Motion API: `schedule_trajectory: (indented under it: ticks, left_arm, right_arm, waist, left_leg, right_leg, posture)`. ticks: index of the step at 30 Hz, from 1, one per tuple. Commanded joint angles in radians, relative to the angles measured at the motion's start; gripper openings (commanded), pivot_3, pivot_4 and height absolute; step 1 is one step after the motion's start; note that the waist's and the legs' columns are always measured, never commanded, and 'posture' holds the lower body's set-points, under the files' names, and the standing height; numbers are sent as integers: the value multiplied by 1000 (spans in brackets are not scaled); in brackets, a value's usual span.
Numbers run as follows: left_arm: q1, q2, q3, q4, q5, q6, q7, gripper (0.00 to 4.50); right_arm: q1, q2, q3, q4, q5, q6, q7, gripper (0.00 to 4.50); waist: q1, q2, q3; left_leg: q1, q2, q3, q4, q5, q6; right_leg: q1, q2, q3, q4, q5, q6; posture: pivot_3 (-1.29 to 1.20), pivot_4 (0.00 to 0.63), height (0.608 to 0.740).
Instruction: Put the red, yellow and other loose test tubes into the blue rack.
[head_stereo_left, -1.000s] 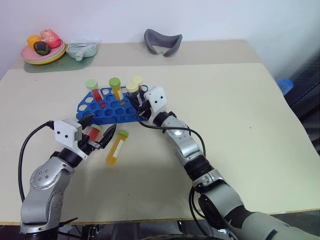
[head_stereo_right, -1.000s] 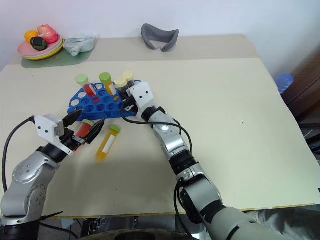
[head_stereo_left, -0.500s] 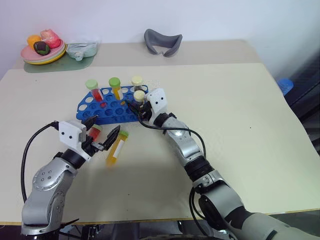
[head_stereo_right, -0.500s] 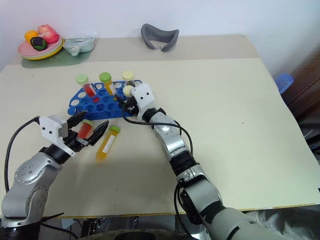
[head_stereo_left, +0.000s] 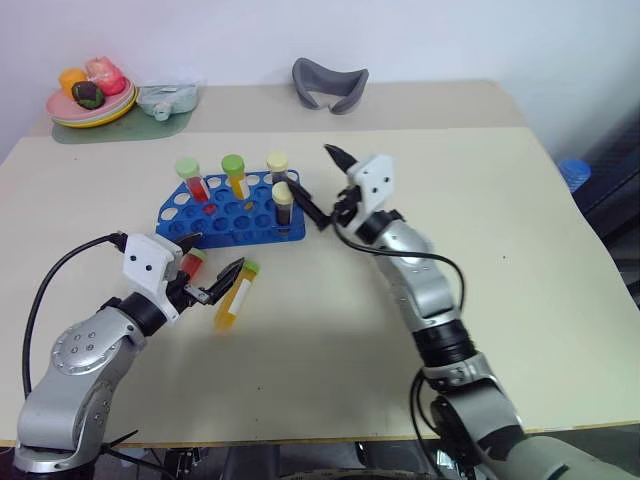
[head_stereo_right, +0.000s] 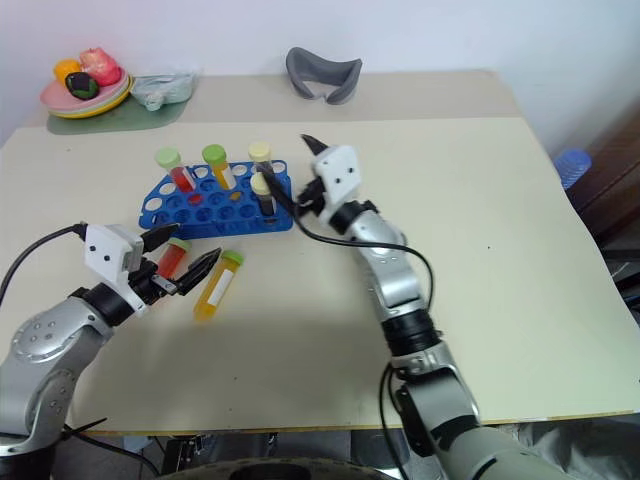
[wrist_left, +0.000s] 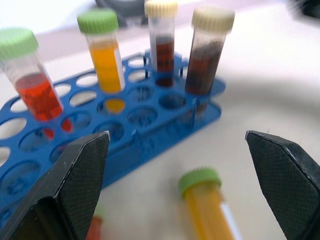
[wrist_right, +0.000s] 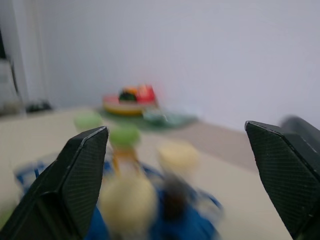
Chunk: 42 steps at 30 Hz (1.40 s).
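Released by the right gripper (head_stereo_left: 325, 185), whose jaws now gape beside the blue rack (head_stereo_left: 232, 210), a brown tube (head_stereo_left: 283, 203) stands in it. Left gripper (head_stereo_left: 211, 271), jaws apart, straddles loose red tube (head_stereo_left: 190, 263) and yellow tube (head_stereo_left: 236, 293) before the rack on the counter (head_stereo_left: 520, 220).

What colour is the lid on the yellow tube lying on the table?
Green. The lying yellow tube has a green lid, clearest in the left wrist view.

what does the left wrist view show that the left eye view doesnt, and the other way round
The left wrist view alone shows the liquid up close: dark brown in the two pale-capped tubes, orange in the racked tube.

The left eye view alone takes in the whole right pincer, open beside the blue rack, plus the whole grey curved tray and the plate of food.

Both show four tubes standing in the rack, the loose yellow tube lying on the table, and the open left pincer.
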Motion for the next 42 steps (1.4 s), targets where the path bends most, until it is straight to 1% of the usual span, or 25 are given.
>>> schedule_trajectory:
  ticks: [1, 2, 3, 6, 7, 8, 10, 12, 15, 19, 23, 29, 32, 35, 39, 40, 42]
  left_arm:
    - [-65, 106, 17, -111, -26, 205, 51, 4500]
    - [-89, 139, 10, -131, -25, 274, 69, 4500]
    - [-133, 166, 3, -139, -47, 374, 94, 4500]
    - [-267, 202, -8, -148, -132, 629, 128, 4500]
    - [-313, 210, -17, -145, -160, 730, 128, 4500]
    - [-358, 218, -32, -141, -175, 813, 130, 4500]
    - [-470, 186, -42, -117, -217, 966, 145, 4500]
    - [-552, 207, -105, -64, -284, 1038, 160, 4500]
    - [-609, 254, -190, 3, -378, 1047, 222, 4500]
    - [-674, 311, -276, 104, -498, 1047, 375, 4500]
    - [-705, 309, -294, 205, -660, 1047, 559, 4500]
    - [-743, 250, -331, 325, -930, 1047, 859, 4500]
    - [-747, 229, -343, 365, -1037, 1047, 992, 4500]
    - [-746, 256, -409, 399, -1190, 970, 1154, 4500]
    - [-770, 339, -550, 410, -1429, 807, 1363, 4500]
    - [-774, 354, -576, 407, -1463, 773, 1393, 4500]
    - [-783, 367, -612, 404, -1483, 725, 1441, 4500]
  right_arm:
    - [73, -184, -22, -207, 99, 136, 194, 4449]
    - [98, -241, -24, -251, 128, 176, 247, 4449]
    - [134, -321, -20, -309, 158, 210, 322, 4449]
    - [213, -492, -14, -425, 216, 286, 468, 4449]
    - [233, -529, -14, -449, 224, 294, 499, 4449]
    - [246, -555, -14, -465, 229, 300, 518, 4449]
    - [255, -563, -19, -478, 240, 319, 515, 4449]
    - [260, -553, -12, -481, 232, 320, 502, 4449]
    - [263, -536, 4, -485, 211, 311, 484, 4449]
    - [262, -517, 7, -489, 207, 315, 463, 4449]
    - [268, -513, 15, -490, 201, 309, 454, 4449]
    - [268, -490, 37, -485, 186, 301, 444, 4449]
    - [269, -482, 44, -486, 180, 299, 441, 4449]
    - [270, -479, 51, -484, 175, 295, 440, 4449]
    - [272, -477, 54, -488, 172, 294, 439, 4449]
    - [272, -476, 55, -489, 171, 294, 439, 4449]
    - [273, -475, 57, -489, 171, 294, 437, 4449]
  waist:
    - [0, 0, 1]
    - [2, 0, 1]
    - [2, 1, 1]
    - [0, 1, 2]
    - [-3, 0, 3]
    - [-3, 0, 3]
    - [-4, 0, 3]
    - [-1, -1, 3]
    - [-1, -2, 4]
    - [3, -2, 4]
    - [8, -2, 4]
    - [14, -2, 4]
    - [17, -2, 4]
    - [22, -2, 4]
    - [26, -3, 4]
    - [26, -3, 4]
    - [29, -3, 4]
  left_leg:
    - [1, 0, 0, 0, 0, 0]
    - [0, 0, 0, 0, 0, 0]
    - [0, 0, -1, 0, 0, 0]
    - [2, -1, -1, 0, -1, 1]
    - [4, -1, 0, 0, -1, 1]
    - [6, -1, 0, -1, -1, 1]
    - [8, 0, -1, -1, -1, 2]
    - [9, 0, -1, 0, -1, 2]
    - [8, 0, -1, 0, -1, 2]
    - [7, 0, -2, -1, -1, 2]
    - [7, -1, -2, -1, -1, 2]
    - [7, -1, -2, 0, -1, 2]
    - [7, -1, -2, 0, -1, 2]
    - [7, -1, -2, 0, -1, 2]
    - [7, -1, -1, 0, -1, 1]
    - [7, -1, -1, 0, -1, 1]
    - [7, -1, -1, 0, 0, 0]
  right_leg:
    - [0, 0, 0, 0, 0, 0]
    - [0, 0, 0, 0, 0, 0]
    - [0, 1, 0, 0, 0, 0]
    - [4, 0, 0, -2, 0, 1]
    - [6, 0, 0, -2, 0, 1]
    - [7, 1, 0, -3, -1, 1]
    - [9, 1, 0, -4, -1, 1]
    - [10, 1, 0, -4, -1, 1]
    - [11, 1, 0, -6, -1, 1]
    - [10, 0, 0, -8, -1, 1]
    - [11, 0, 0, -8, 0, 1]
    - [11, -1, 0, -8, 0, 1]
    - [11, -1, 0, -8, 0, 1]
    - [11, -1, 0, -8, 0, 1]
    - [11, -1, 0, -9, 0, 1]
    - [11, -1, 0, -9, 0, 1]
    - [11, -1, 0, -9, 0, 1]
  posture:
    - [0, 150, 740]
    - [0, 150, 740]
    - [0, 150, 740]
    - [0, 150, 740]
    - [0, 150, 740]
    - [0, 150, 740]
    - [0, 150, 740]
    - [0, 150, 740]
    - [0, 150, 740]
    - [0, 150, 740]
    - [0, 150, 740]
    - [0, 150, 740]
    - [0, 150, 740]
    - [0, 150, 740]
    - [0, 150, 740]
    - [0, 150, 740]
    - [0, 150, 740]
